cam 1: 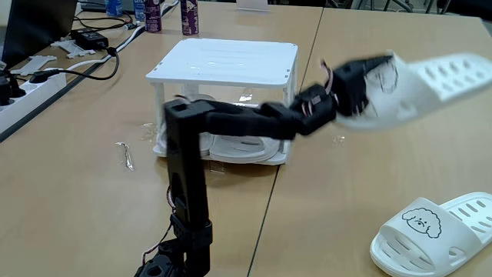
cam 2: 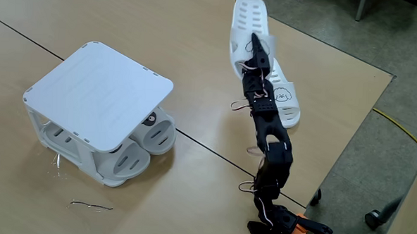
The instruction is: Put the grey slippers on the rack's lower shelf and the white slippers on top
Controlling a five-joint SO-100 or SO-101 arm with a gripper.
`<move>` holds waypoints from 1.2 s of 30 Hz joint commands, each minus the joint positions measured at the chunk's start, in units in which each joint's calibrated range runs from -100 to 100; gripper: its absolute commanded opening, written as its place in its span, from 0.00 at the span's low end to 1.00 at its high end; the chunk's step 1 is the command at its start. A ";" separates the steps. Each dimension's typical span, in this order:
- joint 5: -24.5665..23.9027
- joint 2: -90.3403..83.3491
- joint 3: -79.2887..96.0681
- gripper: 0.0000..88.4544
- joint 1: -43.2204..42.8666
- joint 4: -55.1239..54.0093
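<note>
The white rack (cam 1: pixel 223 60) (cam 2: pixel 100 91) stands on the wooden table with its top board bare. Both grey slippers (cam 1: pixel 240 146) (cam 2: pixel 145 139) lie side by side on the lower shelf (cam 1: pixel 278 159), toes poking out in a fixed view. My gripper (cam 1: pixel 378 83) (cam 2: pixel 258 50) is to the right of the rack, raised off the table and shut on the strap of one white slipper (cam 1: pixel 442 83) (cam 2: pixel 246 20), which hangs tilted in the air. The other white slipper (cam 1: pixel 434 235) (cam 2: pixel 288 101) rests flat on the table, dog face up, below the arm.
Bottles (cam 1: pixel 188 17) stand behind the rack, and a power strip with cables (cam 1: pixel 34 83) lies at the far left. A thin bent wire (cam 1: pixel 125 155) (cam 2: pixel 92 206) lies on the table near the rack. The table edge (cam 2: pixel 348 137) runs close to the arm's base.
</note>
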 commanded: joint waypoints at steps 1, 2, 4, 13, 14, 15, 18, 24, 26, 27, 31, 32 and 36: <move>0.37 -19.88 -5.98 0.01 -0.32 19.17; 0.37 -22.07 -7.60 0.01 -0.32 24.69; 0.37 -25.60 -10.40 0.01 -1.06 34.70; 0.37 -32.76 -11.30 0.01 -34.11 41.00; 0.37 -32.76 -11.30 0.01 -38.06 41.00; 0.37 -32.67 -11.30 0.01 -42.17 41.00; 0.37 -31.91 -9.59 0.01 -54.26 41.00; 0.37 -20.72 -13.20 0.01 -61.42 40.65; 0.37 -10.96 -23.66 0.01 -61.42 40.65; 0.37 -6.25 -29.25 0.01 -61.25 40.65; 0.37 11.00 -51.54 0.01 -60.76 40.82; 0.37 14.78 -56.23 0.01 -60.02 40.91; 0.37 30.43 -73.64 0.01 -56.07 40.91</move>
